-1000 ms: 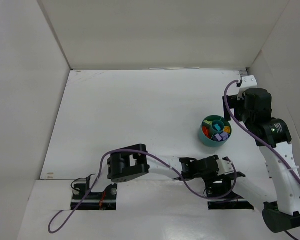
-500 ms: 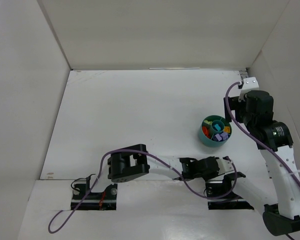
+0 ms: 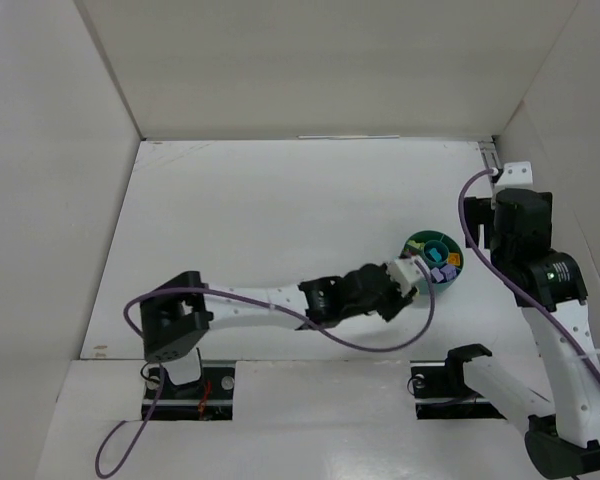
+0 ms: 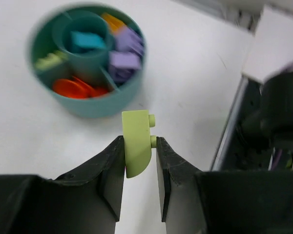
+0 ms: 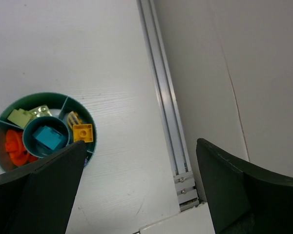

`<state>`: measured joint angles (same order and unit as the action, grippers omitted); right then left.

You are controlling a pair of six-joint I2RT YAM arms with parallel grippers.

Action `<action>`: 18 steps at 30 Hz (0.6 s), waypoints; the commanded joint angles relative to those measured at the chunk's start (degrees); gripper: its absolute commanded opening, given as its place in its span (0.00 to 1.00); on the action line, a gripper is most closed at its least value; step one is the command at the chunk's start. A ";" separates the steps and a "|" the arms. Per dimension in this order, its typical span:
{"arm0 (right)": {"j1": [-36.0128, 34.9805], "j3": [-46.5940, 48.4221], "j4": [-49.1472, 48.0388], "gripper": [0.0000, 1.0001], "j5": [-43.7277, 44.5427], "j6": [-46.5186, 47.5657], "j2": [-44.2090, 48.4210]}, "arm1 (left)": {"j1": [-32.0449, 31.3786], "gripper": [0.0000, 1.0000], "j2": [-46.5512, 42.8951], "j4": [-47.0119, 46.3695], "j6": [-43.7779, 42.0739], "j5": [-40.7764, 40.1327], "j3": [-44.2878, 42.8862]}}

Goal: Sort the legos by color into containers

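Looking at a white table (image 3: 260, 220) boxed in by white walls (image 3: 310, 60), with a metal rail (image 5: 161, 92) running along its right edge. Reaching across, the left gripper (image 4: 139, 146) is clamping a pale green lego (image 4: 136, 141) between its fingers, studs facing right (wrist view). That piece is sitting just outside the wall of the teal bowl (image 4: 88, 109), not over any compartment. The bowl is holding a teal brick (image 4: 85, 40) in its central cup, and purple pieces (image 4: 124, 61), orange-red pieces (image 4: 71, 88), a yellow brick (image 5: 82, 132) and green pieces (image 5: 19, 117) in separate outer compartments. The right gripper (image 5: 140, 146) is hanging spread wide, gripping nothing, between bowl and rail.
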<state>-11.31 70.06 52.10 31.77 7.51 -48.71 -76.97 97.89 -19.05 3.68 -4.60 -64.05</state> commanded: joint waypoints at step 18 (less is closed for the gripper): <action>0.41 -6.52 -2.00 0.98 12.26 -3.46 2.83 | 19.84 0.05 12.13 0.59 -4.12 24.55 -21.36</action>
<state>-11.27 63.55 52.03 41.63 4.93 -46.59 -58.22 107.96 -18.15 1.43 15.18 -79.90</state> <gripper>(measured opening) 0.983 0.243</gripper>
